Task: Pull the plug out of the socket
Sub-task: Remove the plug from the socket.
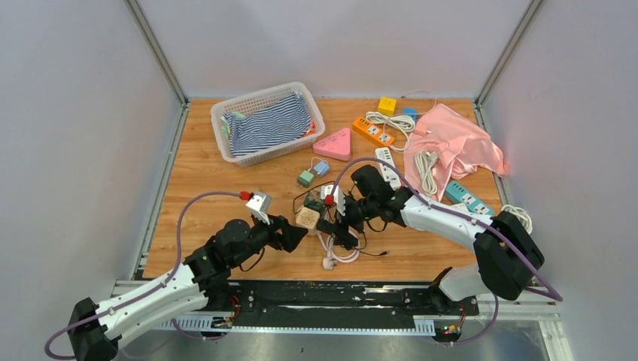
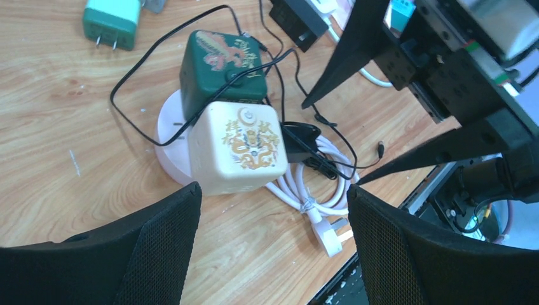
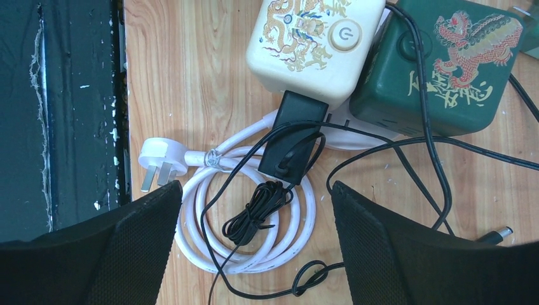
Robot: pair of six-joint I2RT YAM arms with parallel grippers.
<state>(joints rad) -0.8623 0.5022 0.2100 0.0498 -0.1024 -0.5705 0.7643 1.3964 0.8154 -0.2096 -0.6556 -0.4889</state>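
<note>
On tabletop [image 3: 191, 76]: two sockets [image 3: 314, 41] [image 3: 445, 70], one plug [image 3: 292, 136]

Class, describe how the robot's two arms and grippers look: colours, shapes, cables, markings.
Both the left arm and right arm have white links joined by chunky black joints. A lilac cable arcs along each, ending in a red connector by the wrist. The left gripper and right gripper have broad black fingers with fine mesh texture. No markings are readable.
</note>
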